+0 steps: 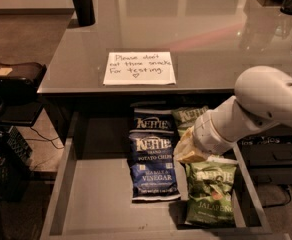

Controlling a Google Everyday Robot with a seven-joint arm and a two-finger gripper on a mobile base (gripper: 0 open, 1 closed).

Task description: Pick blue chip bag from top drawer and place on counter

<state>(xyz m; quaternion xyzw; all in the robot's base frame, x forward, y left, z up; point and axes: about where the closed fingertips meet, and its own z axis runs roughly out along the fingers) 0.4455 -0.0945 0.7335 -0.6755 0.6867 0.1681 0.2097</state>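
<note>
- Camera view, far left: a dark flat thing [16, 76] and a black crate [6, 154] sit low beside the furniture. Both are dim and cut off by the edge, so I cannot tell what they are.
- A black post [82, 4] stands at the back left of the counter [211, 34]. Its top is cut off.
- The counter is grey and shiny. A white paper note [139, 68] lies near its front edge, with handwriting about snacks for testing.
- The top drawer [93, 184] stands open under the counter's front edge. Its left half shows a bare bottom. Its back is lost in shadow.
- The blue chip bag [153, 166] lies flat in the middle of the drawer. White words on it say Sea Salt and Vinegar.
- A second dark Kettle bag [152, 123] lies just behind it. Its far end is hidden in the shade.
- The gripper [186, 151] is low in the drawer, just right of the blue chip bag and over the green bags. Only a tan bit shows. It is more than half open, but I cannot tell if it holds anything, or if it touches the blue bag.
- A green bag [191, 116] lies at the back, partly hidden by the arm.
- A green Jalapeno bag [211, 194] lies at the front right. Its top is under the gripper.
- The white arm [261, 104] comes in from the right and is cut off there.
</note>
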